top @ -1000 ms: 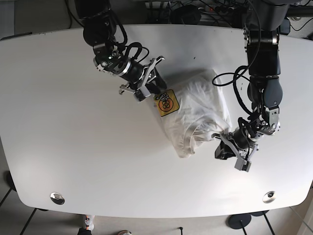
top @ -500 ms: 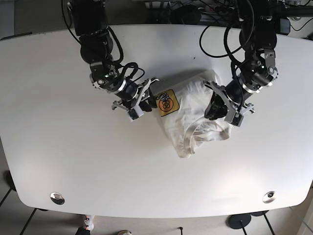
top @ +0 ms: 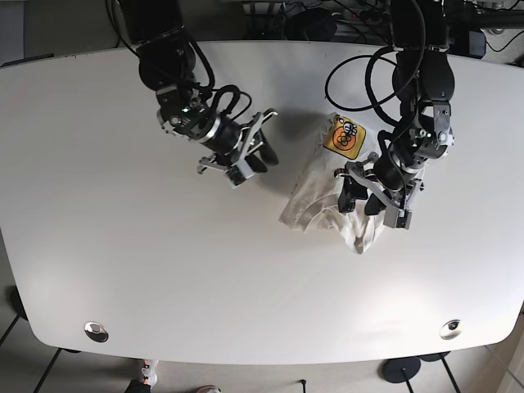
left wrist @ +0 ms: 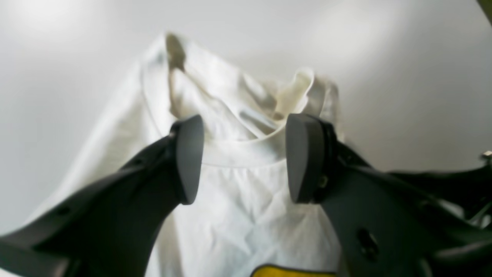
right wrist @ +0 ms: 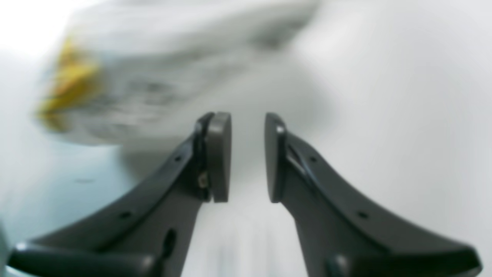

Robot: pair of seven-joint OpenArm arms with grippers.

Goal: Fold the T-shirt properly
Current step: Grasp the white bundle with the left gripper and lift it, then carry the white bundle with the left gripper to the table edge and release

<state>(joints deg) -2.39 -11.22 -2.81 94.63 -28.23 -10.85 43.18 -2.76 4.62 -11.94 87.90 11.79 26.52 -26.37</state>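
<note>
The white T-shirt (top: 323, 190) lies bunched right of the table's middle, its yellow logo (top: 342, 137) at its far edge. My left gripper (top: 368, 203) hangs over the shirt's near right part. In the left wrist view it (left wrist: 246, 157) is open, with its fingers (left wrist: 188, 157) on either side of the ribbed collar (left wrist: 238, 148), and the logo (left wrist: 292, 271) shows at the bottom edge. My right gripper (top: 252, 160) is left of the shirt, apart from it. In the right wrist view it (right wrist: 248, 156) is narrowly open and empty, with the blurred shirt (right wrist: 161, 57) beyond it.
The white table (top: 98, 246) has two metal caps near its front edge, one on the left (top: 96, 331) and one on the right (top: 449, 329). Cables (top: 327, 20) lie behind the far edge. Both arm bases stand at the back.
The shirt has been folded over to the right, and the logo has moved from its left side to its far edge. My right gripper is now off the shirt. My left gripper has shifted.
</note>
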